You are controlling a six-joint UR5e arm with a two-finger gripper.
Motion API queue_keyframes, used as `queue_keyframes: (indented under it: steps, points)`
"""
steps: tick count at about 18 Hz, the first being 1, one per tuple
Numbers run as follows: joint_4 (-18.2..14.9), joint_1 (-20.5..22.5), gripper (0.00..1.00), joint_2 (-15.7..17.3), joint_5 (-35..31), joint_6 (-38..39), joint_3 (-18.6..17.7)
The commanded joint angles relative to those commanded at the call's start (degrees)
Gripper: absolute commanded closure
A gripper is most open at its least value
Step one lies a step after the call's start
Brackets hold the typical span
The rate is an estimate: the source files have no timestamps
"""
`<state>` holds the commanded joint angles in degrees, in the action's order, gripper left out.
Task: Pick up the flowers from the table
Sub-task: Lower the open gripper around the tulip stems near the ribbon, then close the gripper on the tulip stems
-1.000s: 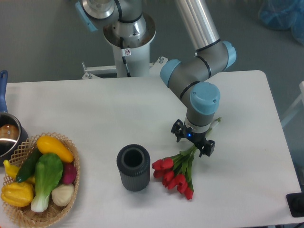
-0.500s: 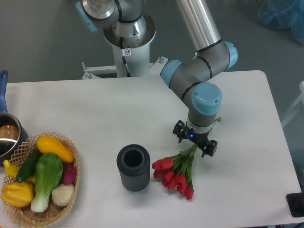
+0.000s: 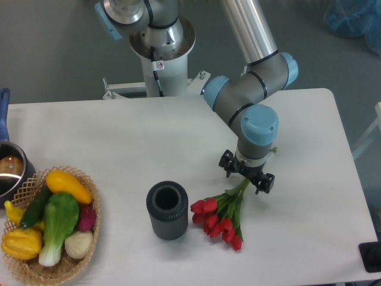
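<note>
The flowers (image 3: 223,218), a bunch of red tulips with green stems and leaves, lie on the white table (image 3: 119,137) right of centre, blooms toward the front left and stem ends toward the back right. My gripper (image 3: 247,174) hangs straight down over the stems, its two dark fingers spread to either side of them. The jaws look open, and the stems run between them. The wrist hides the middle of the stems and any band.
A dark ribbed cylindrical vase (image 3: 167,211) stands upright just left of the blooms. A wicker basket (image 3: 36,262) of vegetables sits at the front left corner. A pot (image 3: 9,170) sits at the left edge. The robot base (image 3: 161,47) is behind the table.
My gripper has shifted slightly to the right. The flowers have not moved.
</note>
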<state>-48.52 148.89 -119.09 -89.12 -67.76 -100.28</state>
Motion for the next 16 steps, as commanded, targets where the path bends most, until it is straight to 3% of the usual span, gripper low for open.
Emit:
queue_keyframes:
  steps: [4,6,9,16]
  points:
    - [0.1,0.0,0.01,-0.5,0.1,0.0,0.1]
    - [0.0,0.0,0.17,-0.5,0.1,0.0,0.2]
    - [0.0,0.0,0.22,-0.5,0.1,0.1,0.2]
    - [0.0,-0.1,0.56,-0.4,0.4,0.1,0.6]
